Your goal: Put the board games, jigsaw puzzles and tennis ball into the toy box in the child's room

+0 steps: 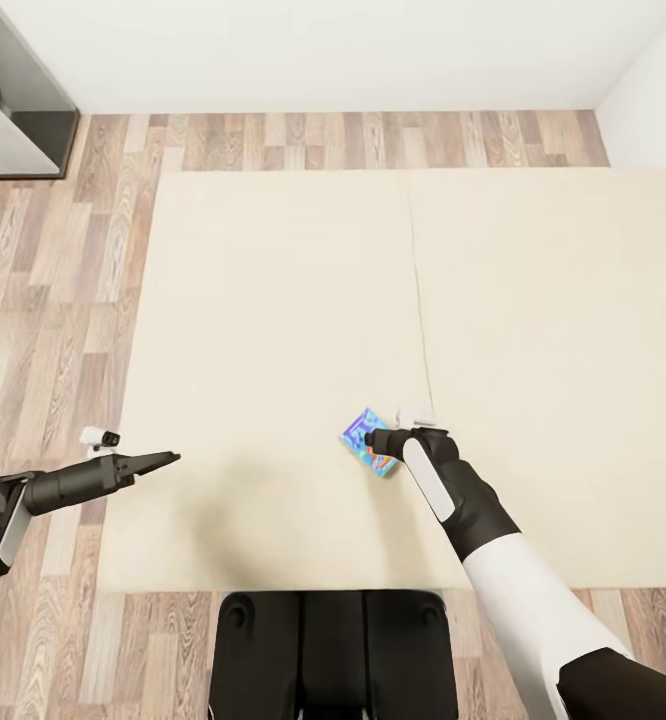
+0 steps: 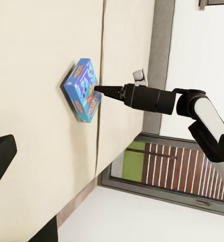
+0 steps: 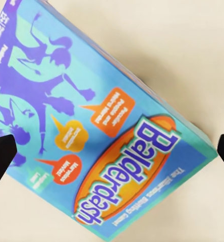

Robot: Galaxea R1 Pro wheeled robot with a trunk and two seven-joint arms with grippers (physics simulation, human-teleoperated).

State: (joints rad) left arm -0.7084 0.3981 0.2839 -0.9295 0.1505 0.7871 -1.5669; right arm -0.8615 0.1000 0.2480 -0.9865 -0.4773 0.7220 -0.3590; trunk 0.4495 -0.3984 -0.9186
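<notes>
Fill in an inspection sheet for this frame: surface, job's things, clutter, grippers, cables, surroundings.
Surface: beige bed mattress, a seam running down its middle.
Job's things: one blue board game lying flat on the mattress; the right wrist view reads "Balderdash".
Clutter: nothing seen.
Grippers: right gripper right at the game's edge, jaws open, its tips either side of the box in the right wrist view; contact cannot be told. Left gripper over the mattress's left edge, apart from the game, jaws wide open, holding nothing.
Cables: nothing seen.
Surroundings: wood-plank floor, white wall, dark furniture in the far left corner.
</notes>
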